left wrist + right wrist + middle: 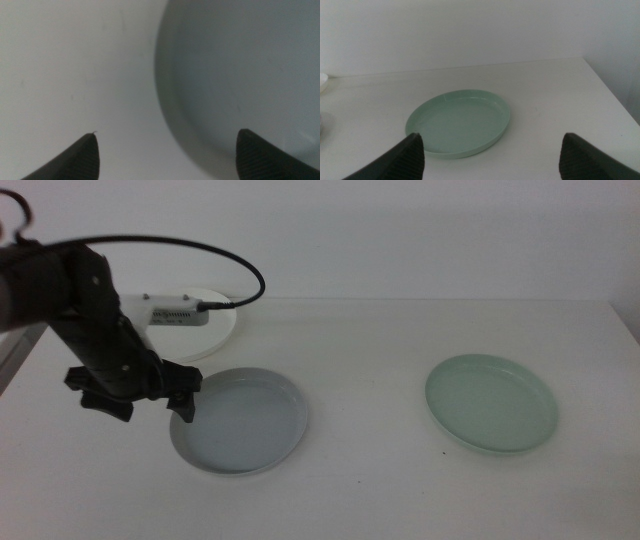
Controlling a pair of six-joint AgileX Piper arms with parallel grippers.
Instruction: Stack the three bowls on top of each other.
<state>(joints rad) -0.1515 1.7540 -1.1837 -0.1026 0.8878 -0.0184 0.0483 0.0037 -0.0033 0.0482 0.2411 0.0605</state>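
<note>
The light grey bowl lies left of the table's centre. My left gripper hangs open over its left rim. In the left wrist view, the left gripper has one jaw over the bare table and the other over the grey bowl's inside, with the rim between them. The white bowl sits at the back left, partly hidden behind the left arm. On the right lies the mint green bowl. My right gripper is open, held back from the green bowl, and is out of the middle view.
The white table ends at a pale wall behind. A black cable arcs from the left arm over the white bowl. The table's right edge runs about a bowl's width from the green bowl.
</note>
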